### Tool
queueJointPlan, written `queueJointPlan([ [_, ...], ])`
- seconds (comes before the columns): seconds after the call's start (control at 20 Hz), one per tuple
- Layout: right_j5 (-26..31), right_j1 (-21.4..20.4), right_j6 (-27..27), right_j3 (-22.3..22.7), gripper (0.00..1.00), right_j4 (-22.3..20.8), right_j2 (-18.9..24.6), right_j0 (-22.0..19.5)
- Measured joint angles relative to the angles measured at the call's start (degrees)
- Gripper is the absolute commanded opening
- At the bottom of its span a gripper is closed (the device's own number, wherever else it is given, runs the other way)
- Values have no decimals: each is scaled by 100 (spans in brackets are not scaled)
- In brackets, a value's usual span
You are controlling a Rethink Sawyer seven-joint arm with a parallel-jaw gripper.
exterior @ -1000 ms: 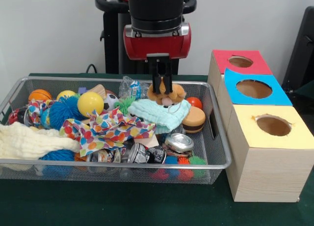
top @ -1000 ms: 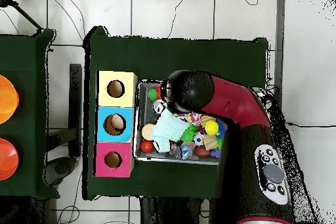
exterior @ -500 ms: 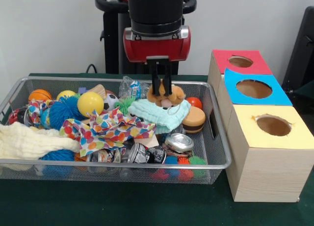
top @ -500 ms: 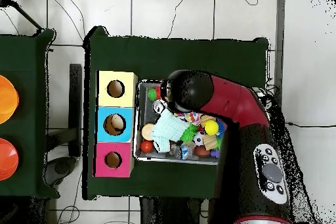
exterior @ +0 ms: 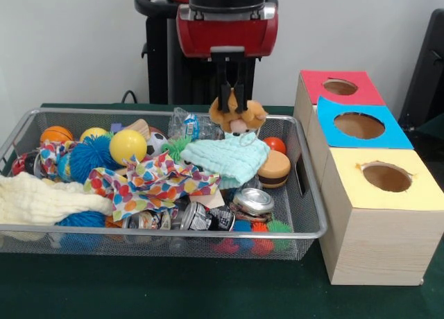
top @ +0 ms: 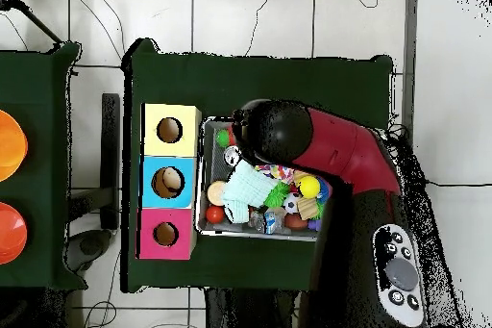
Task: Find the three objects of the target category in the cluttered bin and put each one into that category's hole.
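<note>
The tan-brown plush animal (exterior: 238, 115) hangs in the upper middle of the front view, pinched at its top between the two dark fingers of the tool (exterior: 232, 97), which is clenched on it. The plush is lifted clear of the clutter, just above the pale green knitted cloth (exterior: 229, 158) and over the far rim of the bin (exterior: 208, 233).

Below it the silver wire-mesh bin fills the left and centre of the frame. Inside, a toy hamburger (exterior: 275, 168) sits beside the green cloth, with a small red ball (exterior: 275, 144) behind it. A polka-dot cloth (exterior: 154, 183) lies in the middle, a yellow ball (exterior: 127, 145) and a blue spiky ball (exterior: 87, 157) to its upper left, and a cream cloth (exterior: 41, 200) drapes over the left end. A round silver tin (exterior: 254, 200) rests near the front right.

At the right of the frame stands the pale wood box (exterior: 374, 244), just beside the bin on the green bench (exterior: 173, 288). The red-ringed hole (exterior: 340, 87) is the farthest back, with the blue-ringed hole (exterior: 359, 125) and the yellow-ringed hole (exterior: 386, 177) in front of it.

In the overhead view the red arm (top: 336, 156) covers the upper part of the bin (top: 259, 233), hiding the tool and the plush; the red-ringed hole (top: 165, 235) lies at the lower left.
</note>
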Motion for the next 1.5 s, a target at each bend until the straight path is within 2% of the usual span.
queueJointPlan([
  [0.5, 1, -145, 0, 1, 0, 119, -103, 118],
  [1.5, 1, -150, 0, 1, 0, 130, -166, 120],
])
